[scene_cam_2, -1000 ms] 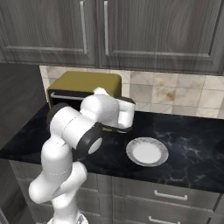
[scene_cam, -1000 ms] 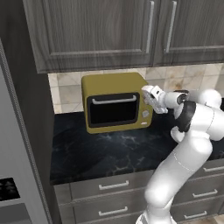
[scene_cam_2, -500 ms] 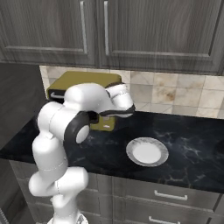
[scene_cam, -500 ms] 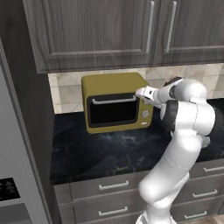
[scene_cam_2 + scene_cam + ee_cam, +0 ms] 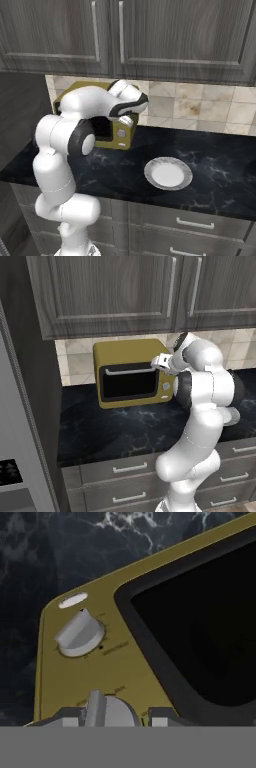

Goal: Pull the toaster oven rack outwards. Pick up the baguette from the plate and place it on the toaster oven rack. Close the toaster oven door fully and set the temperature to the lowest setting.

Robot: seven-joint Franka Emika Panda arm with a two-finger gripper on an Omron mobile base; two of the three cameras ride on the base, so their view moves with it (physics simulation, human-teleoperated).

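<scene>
The black, white-veined stone counter carries everything: the boxy mustard-yellow toaster oven stands at its back edge against the tiled wall, towards the left end, and the round white-grey plate with its shallow rim lies well apart from it, near the front edge, with nothing on it. The oven door, a dark glass panel in a black frame with a thin silver bar handle along its top, stands shut and flush with the front, so the rack and the baguette cannot be seen; the bread is judged to be inside already. That leaves the last step, setting the temperature to its lowest. The white arm reaches across to the oven's right panel, and the gripper is pressed up at the knob column. From the hand camera, a small silver knob with a raised ridge sits higher in the picture beside an oval silver light, and a second knob lies right between the finger tips. The jaws stand wide open, not yet closed around this knob. The next move calls for a turn of the wrist to the low end of its printed scale, keeping the grip square so the smooth metal does not slip.
</scene>
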